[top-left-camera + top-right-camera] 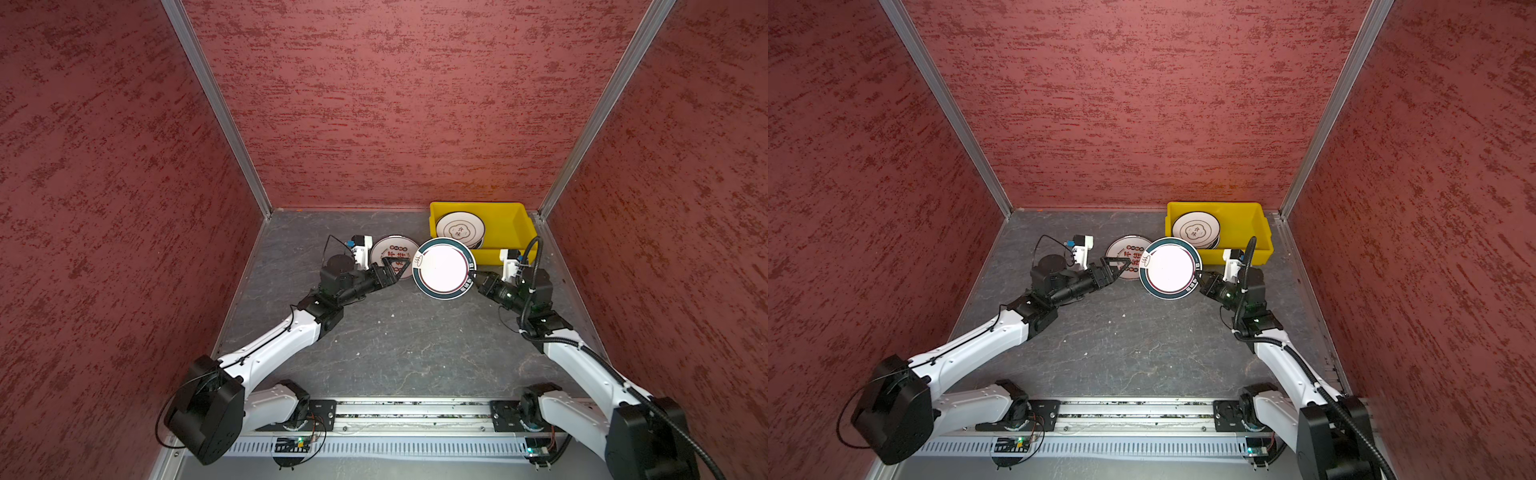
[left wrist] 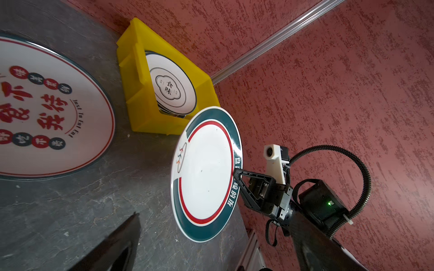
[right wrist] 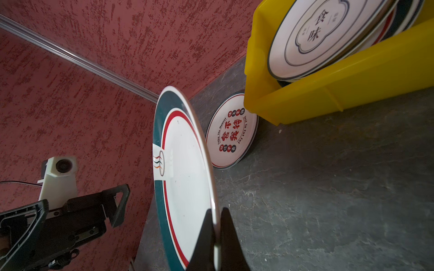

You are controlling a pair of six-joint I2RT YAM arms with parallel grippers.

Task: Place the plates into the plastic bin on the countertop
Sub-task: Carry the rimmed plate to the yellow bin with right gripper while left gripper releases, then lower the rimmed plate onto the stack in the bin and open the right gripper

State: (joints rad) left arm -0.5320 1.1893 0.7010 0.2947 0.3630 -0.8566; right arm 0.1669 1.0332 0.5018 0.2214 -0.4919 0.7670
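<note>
Plates: a stack (image 1: pixel 459 228) sits in the yellow bin (image 1: pixel 509 232). The right wrist view properly shows the right gripper (image 3: pixel 216 211) pinching the on-edge green-rimmed plate (image 3: pixel 185 164) by its rim. Meanwhile the left gripper (image 1: pixel 397 268) gapes empty by the red-lettered plate (image 1: pixel 388 249), flat on the grey countertop (image 1: pixel 395 340); red walls (image 1: pixel 395 104).

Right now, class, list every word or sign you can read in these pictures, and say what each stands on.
"Just To Eat Eat": round white red-lettered plate on the dark grey countertop.
"Enjoy The Moment": same plate.
"食不我待": same plate, large red characters.
Circled characters there: not clearly readable.
"食味": top white plate in the yellow plastic bin.
Rim characters on the green-rimmed white plate: partly hidden, unreadable.
</note>
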